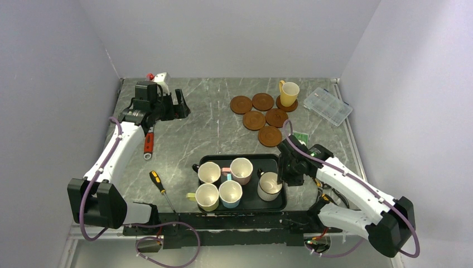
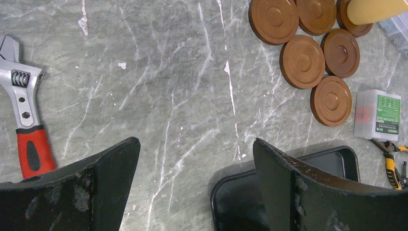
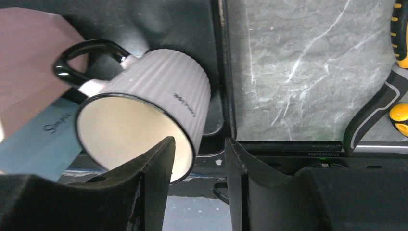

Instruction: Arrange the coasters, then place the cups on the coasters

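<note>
The right gripper (image 3: 199, 144) is seen part-open astride the rim of the white ribbed cup (image 3: 163, 91) in the black tray (image 3: 163, 24), unclamped; the left gripper (image 2: 195, 142) is held wide open

A ribbed white ceramic mug (image 3: 159, 91), glossy black at rim and handle, cream inside, sits at the black right gripper (image 3: 199, 144); to its right, white-veined grey-green marble tabletop (image 3: 298, 62). Ahead of the black left gripper (image 2: 195, 144), plain reddish-brown round coasters (image 2: 302, 61); to its left, a red-handled silver wrench (image 2: 24, 110).
</note>
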{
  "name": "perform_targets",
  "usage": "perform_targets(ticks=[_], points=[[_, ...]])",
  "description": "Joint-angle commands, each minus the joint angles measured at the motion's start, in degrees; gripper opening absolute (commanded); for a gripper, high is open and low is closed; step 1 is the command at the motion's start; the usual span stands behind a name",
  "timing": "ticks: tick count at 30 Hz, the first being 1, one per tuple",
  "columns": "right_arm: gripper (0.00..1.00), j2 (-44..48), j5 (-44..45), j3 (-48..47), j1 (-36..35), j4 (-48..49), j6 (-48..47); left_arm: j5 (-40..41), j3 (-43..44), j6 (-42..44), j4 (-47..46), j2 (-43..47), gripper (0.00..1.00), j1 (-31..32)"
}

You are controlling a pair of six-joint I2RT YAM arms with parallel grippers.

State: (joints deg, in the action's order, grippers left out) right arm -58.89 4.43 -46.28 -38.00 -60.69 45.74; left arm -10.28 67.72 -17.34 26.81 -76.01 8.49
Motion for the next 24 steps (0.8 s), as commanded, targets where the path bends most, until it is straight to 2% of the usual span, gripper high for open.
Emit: perform_targets(ticks=[1, 8, 14, 20, 24], points=[[0.44, -0.26, 2.95, 2.37, -1.91, 1.57, 2.38, -2.24, 0.49, -0.98, -1.82, 0.29, 0.94, -0.05], [0.33, -0.65, 2.32, 3.58, -2.86, 4.24, 2.73, -1.7, 0.29, -0.89, -1.91, 0.24, 0.94, -0.05], [0.19, -1.98, 3.4, 2.63, -3.55, 3.88, 2.99, -1.47, 0.22, -0.86, -1.99, 0.51, 0.94, -0.03], [0.12, -2.47, 8.52, -2.83, -3.62, -0.24, 2.64, -1.51, 0.48, -0.88, -1.76, 1.05, 0.94, -0.05], [0.02, -3.07, 11.67, -7.85, -3.63, -3.34, 1.91, -1.06, 0.18, -0.78, -1.98, 1.98, 0.94, -0.05]])
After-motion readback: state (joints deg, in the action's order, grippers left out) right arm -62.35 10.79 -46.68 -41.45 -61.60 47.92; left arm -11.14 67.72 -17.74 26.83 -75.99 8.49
